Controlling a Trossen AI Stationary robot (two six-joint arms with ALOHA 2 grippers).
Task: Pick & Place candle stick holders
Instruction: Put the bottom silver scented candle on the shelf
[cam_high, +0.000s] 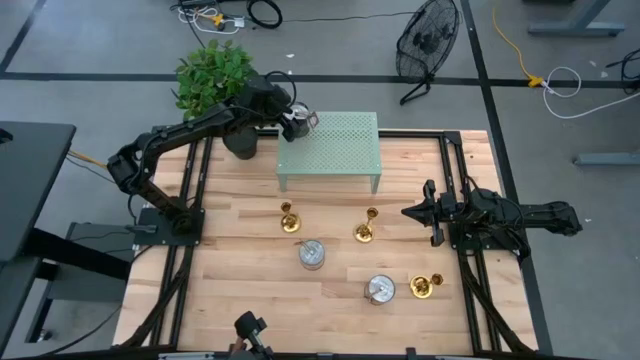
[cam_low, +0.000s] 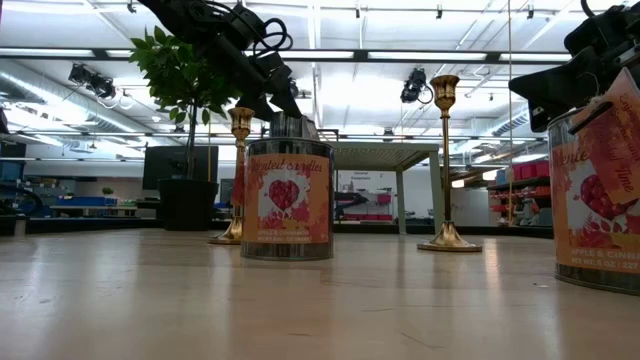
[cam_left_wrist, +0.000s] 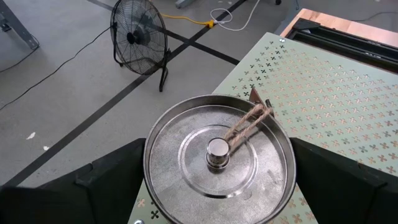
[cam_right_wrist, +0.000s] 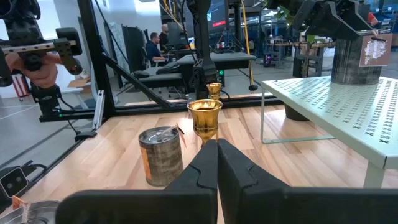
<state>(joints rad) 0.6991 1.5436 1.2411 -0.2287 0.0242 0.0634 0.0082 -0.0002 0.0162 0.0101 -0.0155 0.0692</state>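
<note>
Three gold candle stick holders stand on the wooden table: one (cam_high: 289, 219) near the middle left, one (cam_high: 366, 228) near the middle, one (cam_high: 426, 286) near the right front. None is touched. My left gripper (cam_high: 300, 122) is at the far left corner of the green perforated shelf (cam_high: 335, 150), with its fingers around a silver-lidded tin (cam_left_wrist: 217, 155). My right gripper (cam_high: 408, 212) waits shut at the table's right side, level, with the nearest holder (cam_right_wrist: 205, 118) in front of it. My left gripper has the tin's round side wall (cam_left_wrist: 148, 168) between its two fingers, one finger on each side, just below the lid's rim. It comes from the table's left, slanting down. The tin stands upright with its bottom (cam_right_wrist: 354, 79) on the green shelf.
Two more tins stand on the table, one (cam_high: 312, 254) at the middle front and one (cam_high: 379, 290) right of it. A potted plant (cam_high: 215, 80) is at the far left beside the shelf. The room floor with a fan (cam_high: 428, 45) lies beyond the far edge.
</note>
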